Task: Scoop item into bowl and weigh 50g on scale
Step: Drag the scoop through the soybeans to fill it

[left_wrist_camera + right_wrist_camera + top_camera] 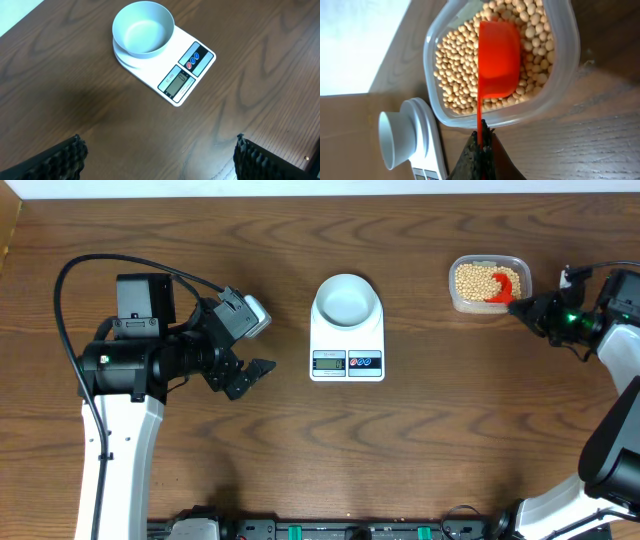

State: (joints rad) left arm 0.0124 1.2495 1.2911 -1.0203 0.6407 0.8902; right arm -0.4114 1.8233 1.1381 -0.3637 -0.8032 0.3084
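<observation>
Scoop point(499, 60), seemingly inverted on beans point(452, 70), shows most clearly from right wrist.

Empty pale bowl point(347, 298) on white scale point(347, 363), tan beans point(474, 280) in clear tub point(566, 75)

Beans point(455, 75) were tan-yellow, scoop point(499, 60) was bright orange-red, tub point(565, 60) clear, bowl point(143, 30) pale blue, scale point(150, 75) white with red and blue buttons point(193, 60), table point(450, 430) dark brown woodgrain

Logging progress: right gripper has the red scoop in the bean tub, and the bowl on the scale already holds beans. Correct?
No: the bowl on the scale is empty, per the left wrist view. The right gripper does hold the red scoop in the bean tub.
</observation>
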